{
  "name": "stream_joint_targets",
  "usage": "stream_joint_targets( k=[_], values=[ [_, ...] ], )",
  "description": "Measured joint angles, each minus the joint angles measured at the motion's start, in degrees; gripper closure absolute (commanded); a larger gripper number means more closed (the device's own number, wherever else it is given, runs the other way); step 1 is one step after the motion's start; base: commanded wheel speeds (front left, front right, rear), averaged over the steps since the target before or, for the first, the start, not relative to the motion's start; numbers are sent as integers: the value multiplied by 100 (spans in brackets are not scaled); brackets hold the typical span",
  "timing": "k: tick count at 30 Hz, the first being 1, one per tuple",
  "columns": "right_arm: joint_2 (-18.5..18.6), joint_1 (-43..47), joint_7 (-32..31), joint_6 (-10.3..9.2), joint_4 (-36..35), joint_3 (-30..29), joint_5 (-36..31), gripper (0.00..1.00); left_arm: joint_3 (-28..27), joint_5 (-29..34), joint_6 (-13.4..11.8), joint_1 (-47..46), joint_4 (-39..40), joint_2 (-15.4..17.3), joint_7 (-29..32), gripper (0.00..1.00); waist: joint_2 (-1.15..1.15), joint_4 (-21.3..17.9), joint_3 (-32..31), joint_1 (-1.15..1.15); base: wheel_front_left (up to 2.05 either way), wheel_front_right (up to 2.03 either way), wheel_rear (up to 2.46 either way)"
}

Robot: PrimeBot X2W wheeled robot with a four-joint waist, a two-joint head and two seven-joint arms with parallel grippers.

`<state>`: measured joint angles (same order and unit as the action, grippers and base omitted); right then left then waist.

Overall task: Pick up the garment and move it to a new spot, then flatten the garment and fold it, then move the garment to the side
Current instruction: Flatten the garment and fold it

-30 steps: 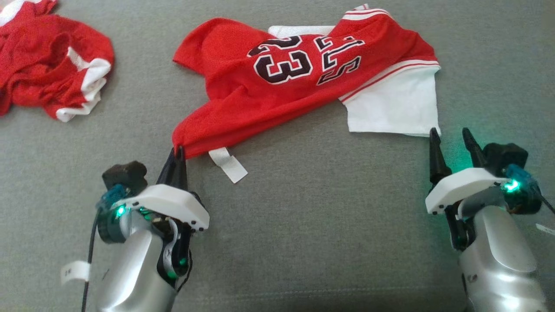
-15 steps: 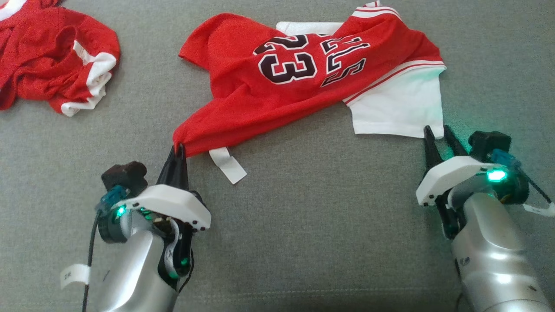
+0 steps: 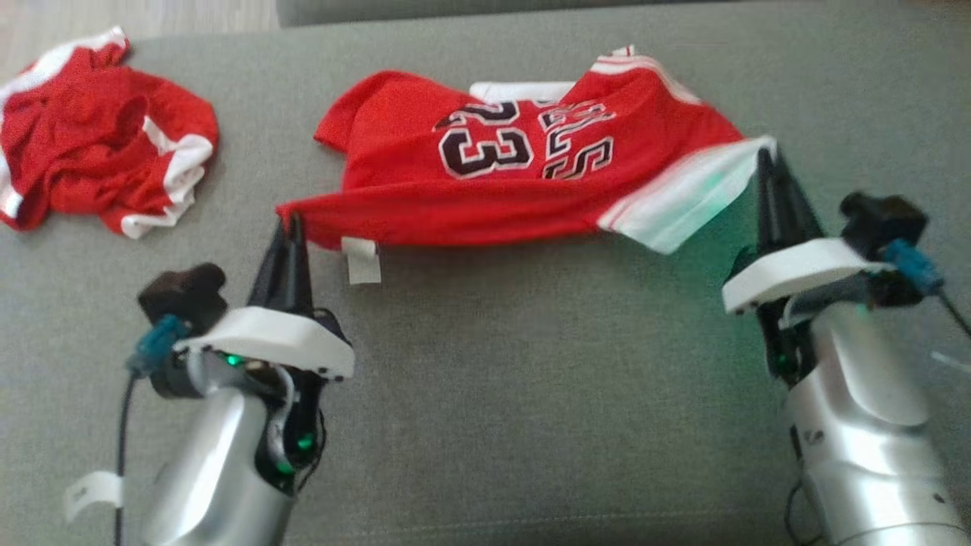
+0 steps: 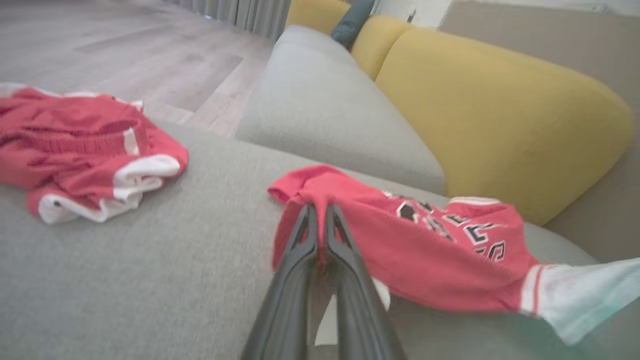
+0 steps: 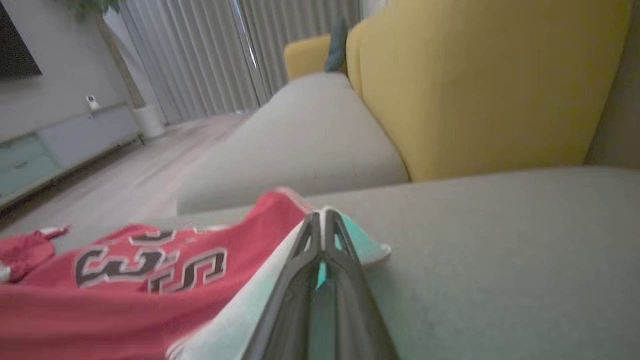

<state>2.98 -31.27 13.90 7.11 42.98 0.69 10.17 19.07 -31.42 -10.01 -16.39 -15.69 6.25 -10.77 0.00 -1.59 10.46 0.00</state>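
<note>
2 red-and-white garments: 1 jersey (image 3: 485, 197) printed 23 and 1 crumpled garment (image 3: 98, 171). 1 white label (image 3: 361, 262) on the jersey's hem. 2 grippers, the left gripper (image 3: 291, 220) and the right gripper (image 3: 762, 154), each with 2 dark fingers. 2 grey seat cushions (image 4: 320, 100), at least 2 yellow back cushions (image 5: 475, 85), 1 dark pillow (image 4: 352, 22)

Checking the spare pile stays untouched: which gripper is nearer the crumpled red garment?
Left. The left gripper pinches a corner of the jersey, just right of the crumpled red garment; the right gripper holds its white part, far beyond.
</note>
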Motion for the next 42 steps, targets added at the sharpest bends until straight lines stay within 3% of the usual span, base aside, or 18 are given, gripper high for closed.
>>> stream_joint_targets(
  k=[8,18,26,31,35,38,42],
  values=[
    [-1,653,48,0,-2643,-366,-29,100,-136,158,-92,90,1496,432,110,100,0,-64,-565,0,0,0,0],
    [-5,1105,-58,0,-5583,-753,-289,100,-138,877,-293,-363,4169,1246,1112,100,0,-146,-1183,-1,0,0,0],
    [-4,1101,-742,0,-7158,-935,-681,100,-113,1116,-277,-1211,5116,1508,1929,100,0,-218,-1153,-1,0,0,0],
    [-4,1107,-1176,0,-7295,-780,-754,100,38,928,-221,-1307,4956,1511,2241,100,0,-251,-905,-1,0,0,0],
    [0,809,-1239,0,-6384,-579,-531,100,49,715,0,-1485,3985,1522,2332,100,0,-262,-404,-1,0,0,0],
    [104,-104,-1238,0,-5459,-472,-530,100,35,546,276,-2154,3127,1528,2398,100,0,-266,-26,0,0,0,0],
    [181,-1868,-961,0,-4214,-368,-756,100,44,727,681,-3707,1847,1594,2339,100,0,-284,495,1,0,0,0]
  ],
)
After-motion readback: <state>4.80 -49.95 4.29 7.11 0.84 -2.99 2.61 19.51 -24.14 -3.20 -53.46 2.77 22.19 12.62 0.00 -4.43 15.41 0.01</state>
